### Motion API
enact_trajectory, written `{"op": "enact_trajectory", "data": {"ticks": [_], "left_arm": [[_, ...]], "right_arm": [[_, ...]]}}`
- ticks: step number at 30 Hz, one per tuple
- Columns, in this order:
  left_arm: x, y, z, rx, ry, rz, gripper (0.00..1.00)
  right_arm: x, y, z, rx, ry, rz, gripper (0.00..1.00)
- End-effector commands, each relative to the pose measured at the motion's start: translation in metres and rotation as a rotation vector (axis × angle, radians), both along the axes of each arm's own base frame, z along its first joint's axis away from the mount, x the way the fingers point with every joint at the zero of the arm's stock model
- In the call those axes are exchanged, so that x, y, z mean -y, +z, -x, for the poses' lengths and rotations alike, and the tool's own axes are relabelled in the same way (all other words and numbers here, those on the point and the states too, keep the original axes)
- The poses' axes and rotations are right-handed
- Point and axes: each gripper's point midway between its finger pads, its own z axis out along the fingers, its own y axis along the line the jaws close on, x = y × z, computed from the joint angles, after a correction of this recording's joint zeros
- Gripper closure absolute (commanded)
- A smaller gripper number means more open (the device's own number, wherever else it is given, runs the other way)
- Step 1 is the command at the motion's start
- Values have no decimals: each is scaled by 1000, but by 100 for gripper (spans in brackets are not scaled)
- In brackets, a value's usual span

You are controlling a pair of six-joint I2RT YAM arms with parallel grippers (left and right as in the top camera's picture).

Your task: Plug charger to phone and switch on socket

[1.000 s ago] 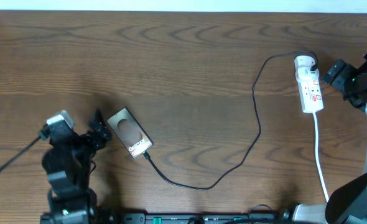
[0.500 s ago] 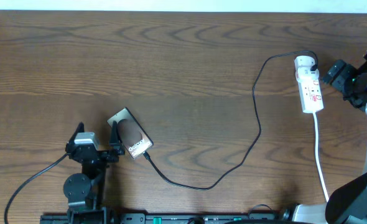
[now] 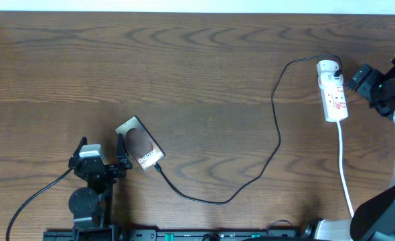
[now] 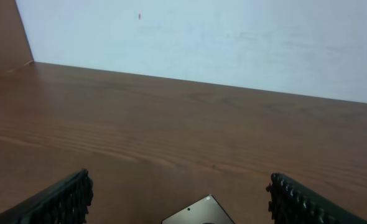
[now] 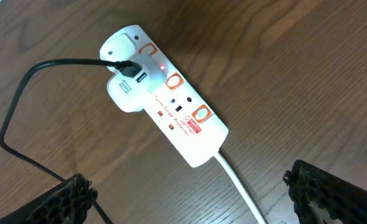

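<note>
Our left gripper [image 3: 102,144] has swung in just left of the phone [image 3: 139,143], jaws wide and empty. We judge the charger [image 3: 278,134] plugged into the phone. Well right of it, the socket [image 3: 334,97] shows a red light beside our wide-open, empty right gripper [image 5: 199,198], so little is left.

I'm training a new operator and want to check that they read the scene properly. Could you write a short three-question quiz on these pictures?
1. True or false: the charger runs from the socket across the table to the edge of the phone.
2. Fill in: the left gripper sits beside the phone with its jaws ____.
3. Which gripper is nearest the socket? A: left gripper. B: right gripper. C: both equally near.

Key: 1 true. 2 open. 3 B.
</note>
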Motion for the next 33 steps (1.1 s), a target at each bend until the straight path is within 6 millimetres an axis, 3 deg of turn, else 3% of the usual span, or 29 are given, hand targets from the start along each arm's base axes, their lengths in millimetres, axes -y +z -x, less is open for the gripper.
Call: {"op": "enact_trajectory", "data": {"ticks": [1,29,33], "left_arm": [[2,-16,1,-55,-9,-4,11],[2,-17,1,-62,-9,-3,11],[2,-17,1,-62,-9,-3,11]], "right_arm": [[2,2,1,4,-18,6,1],[2,2,1,4,-19,5,1],[4,-1,10,-39,-14,26,1]]}}
